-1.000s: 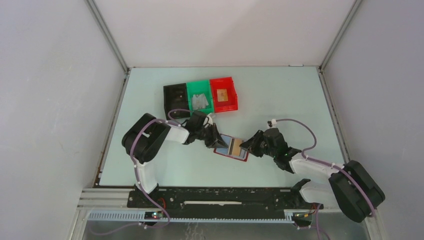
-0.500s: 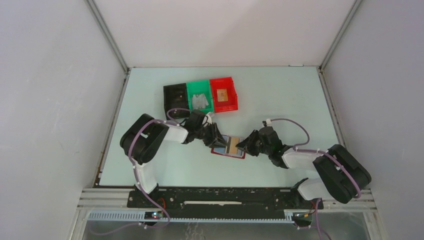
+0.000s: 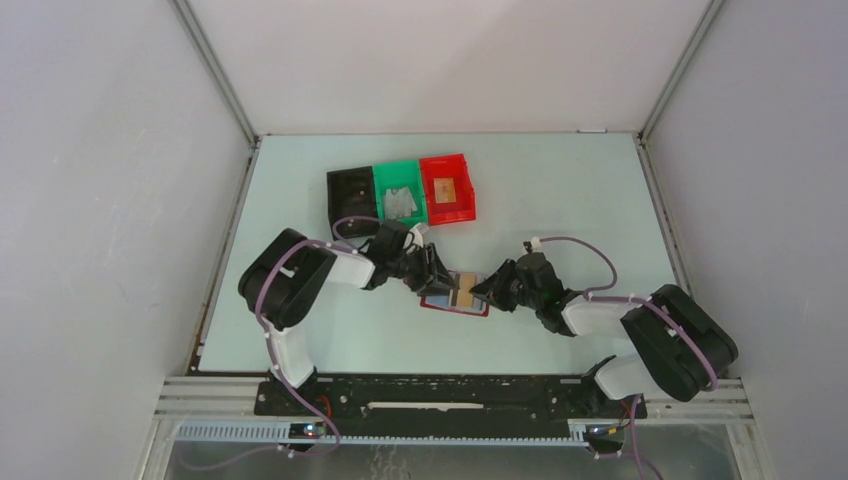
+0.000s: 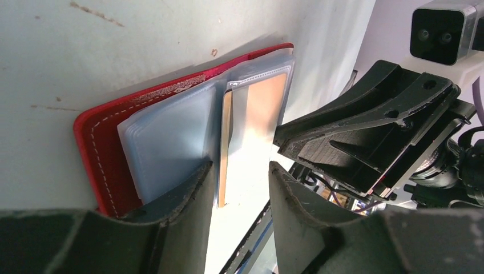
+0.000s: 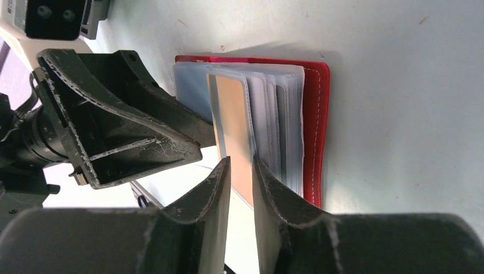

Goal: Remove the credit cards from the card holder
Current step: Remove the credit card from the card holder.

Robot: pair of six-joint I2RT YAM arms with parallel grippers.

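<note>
The card holder (image 3: 452, 303) lies open on the table, a dark-red cover (image 4: 94, 148) with clear sleeves fanned up. One sleeve stands upright with a tan credit card (image 5: 231, 114) in it. My right gripper (image 5: 241, 165) is slightly open at this tan card's lower end, from the holder's right side (image 3: 484, 291). My left gripper (image 4: 241, 171) stands open on the holder's left side (image 3: 437, 284). The tan card's edge (image 4: 225, 154) runs between its fingers, close to the left one. Its left finger rests over the flat sleeves.
Three small bins stand in a row behind: black (image 3: 352, 200), green (image 3: 386, 185) holding a grey card (image 3: 401, 203), and red (image 3: 462, 170) holding a tan card (image 3: 446, 190). The two grippers face each other, nearly touching, over the holder.
My left gripper has gone from shut to open beside the tan card. The right gripper and the card holder have shifted a little to the left; the right arm has folded in.
</note>
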